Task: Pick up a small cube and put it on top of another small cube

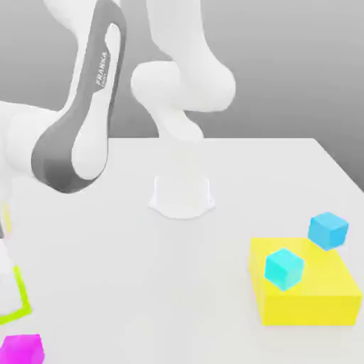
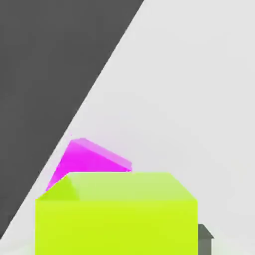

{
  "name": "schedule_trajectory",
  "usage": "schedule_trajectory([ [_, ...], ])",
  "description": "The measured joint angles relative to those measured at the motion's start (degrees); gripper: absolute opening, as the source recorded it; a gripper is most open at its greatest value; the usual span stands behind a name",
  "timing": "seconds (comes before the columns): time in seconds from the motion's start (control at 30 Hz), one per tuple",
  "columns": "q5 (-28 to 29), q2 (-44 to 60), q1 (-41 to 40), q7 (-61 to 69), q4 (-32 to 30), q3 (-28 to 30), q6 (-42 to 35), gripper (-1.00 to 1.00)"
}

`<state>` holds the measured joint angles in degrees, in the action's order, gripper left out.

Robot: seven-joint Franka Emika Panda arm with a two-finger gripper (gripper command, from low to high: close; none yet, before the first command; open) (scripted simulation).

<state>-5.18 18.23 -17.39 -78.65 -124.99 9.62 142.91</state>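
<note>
The lime cube (image 2: 117,211) sat close under the hand camera, the gripper clenched on it, near the desk (image 1: 185,284) edge and just beside the magenta cube (image 2: 82,159); it looked rigid, light, with smooth matte faces, likely a bit slippery; two opposite flat sides seemed the right hold; one dark finger (image 2: 205,238) showed beside it.

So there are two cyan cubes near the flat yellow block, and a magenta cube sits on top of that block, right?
Not quite. In the exterior view the cube on the flat yellow block is a cyan cube; the second cyan cube is at its far edge. The magenta cube sits on the table, far off.
</note>
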Motion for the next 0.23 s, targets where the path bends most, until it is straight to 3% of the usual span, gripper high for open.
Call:
schedule_trajectory([
  [0.1, -1.6, 5.4, -0.2, -0.4, 0.9, -0.8, 4.5, -1.0],
  [0.13, -1.9, 6.7, -0.3, -0.2, 0.9, -1.0, 5.7, 1.0],
  [0.23, -1.9, 6.7, -0.3, -0.2, 0.9, -1.0, 5.7, 1.0],
])
